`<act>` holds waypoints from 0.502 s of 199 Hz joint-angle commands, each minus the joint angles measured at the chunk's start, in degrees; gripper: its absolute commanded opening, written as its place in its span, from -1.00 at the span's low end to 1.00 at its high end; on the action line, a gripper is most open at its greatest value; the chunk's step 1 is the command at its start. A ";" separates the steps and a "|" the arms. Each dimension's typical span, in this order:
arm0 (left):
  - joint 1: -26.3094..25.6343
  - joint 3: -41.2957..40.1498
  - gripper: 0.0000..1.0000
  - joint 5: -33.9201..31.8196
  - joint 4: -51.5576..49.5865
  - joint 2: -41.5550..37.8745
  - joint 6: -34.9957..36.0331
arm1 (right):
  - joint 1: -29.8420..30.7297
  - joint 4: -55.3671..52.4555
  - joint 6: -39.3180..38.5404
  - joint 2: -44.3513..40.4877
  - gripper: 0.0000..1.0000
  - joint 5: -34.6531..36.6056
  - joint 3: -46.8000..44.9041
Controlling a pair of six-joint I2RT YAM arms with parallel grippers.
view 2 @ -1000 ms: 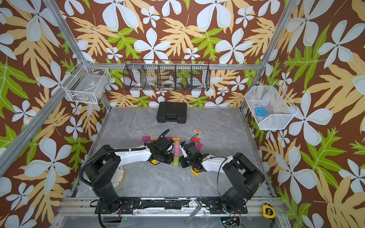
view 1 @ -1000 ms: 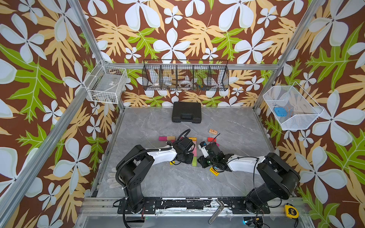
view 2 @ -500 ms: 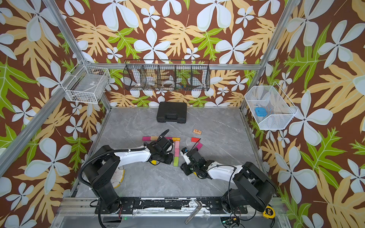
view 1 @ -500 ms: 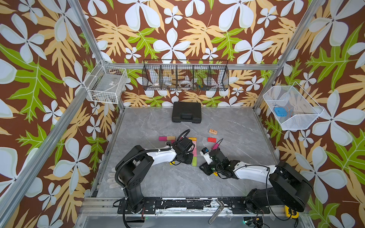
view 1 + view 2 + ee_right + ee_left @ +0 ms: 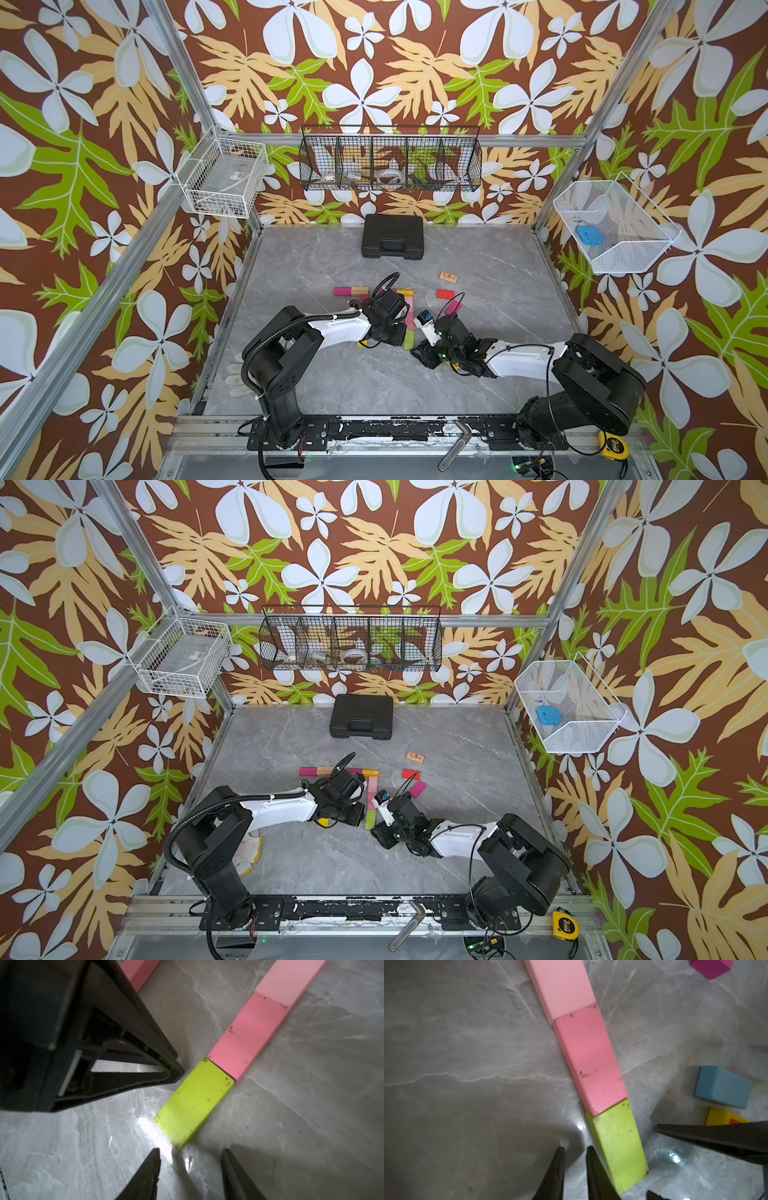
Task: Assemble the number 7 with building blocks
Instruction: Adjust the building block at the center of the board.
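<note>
1. Three blocks show in the crossbar of the 7 in a top view: a magenta block (image 5: 341, 291), a plain wood block (image 5: 359, 289) and a yellow block (image 5: 401, 291). The left arm hides the stretch between them.
2. Just left of the stem, the left gripper (image 5: 575, 1148) has its fingers nearly together with only a slit of table between them, holding nothing.
3. The stem runs toward the robot: light pink block (image 5: 562, 985), pink block (image 5: 591, 1059), then green block (image 5: 195, 1101), end to end and touching. The green one sits slightly skewed against the pink.
4. The green block's long axis runs along the stem, and its free short end is just ahead of the right gripper (image 5: 190, 1149), whose jaws are apart and empty. The left claw is alongside it and the right one is end-on, so squaring it up probably suits the right arm.
5. Further right, the spares are a blue block (image 5: 722, 1086) and a yellow red-striped block (image 5: 720, 1118), both close to the right claw. A red block (image 5: 445, 294) and a second magenta block (image 5: 453, 307) are farther off.
6. A printed wood block (image 5: 448, 276) carries a dark design that is too small to read, and the marking on the tape measure (image 5: 614, 446) cannot be made out either.
</note>
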 commanded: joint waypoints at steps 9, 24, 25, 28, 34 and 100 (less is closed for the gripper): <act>0.02 -0.34 -0.56 -0.09 -1.42 0.04 0.22 | 0.23 -2.48 -0.01 0.88 -0.02 -0.03 0.34; 0.02 -0.34 -0.56 -0.09 -1.43 0.13 0.22 | 0.92 -3.43 -0.62 1.40 -0.01 0.85 1.11; 0.02 -0.33 -0.56 -0.04 -1.44 0.13 0.22 | 0.96 -3.50 -0.63 1.41 -0.01 0.90 1.12; 0.02 -0.36 -0.56 -0.07 -1.39 0.13 0.22 | 1.17 -3.79 -0.70 1.49 0.00 1.39 1.25; 0.02 -0.28 -0.55 -0.09 -1.42 0.09 0.22 | 1.55 -4.45 -0.92 1.73 0.00 2.03 1.51; 0.10 -0.47 -0.56 -0.29 -1.48 -0.12 0.25 | 2.42 -6.47 -0.50 2.30 -0.01 7.31 1.79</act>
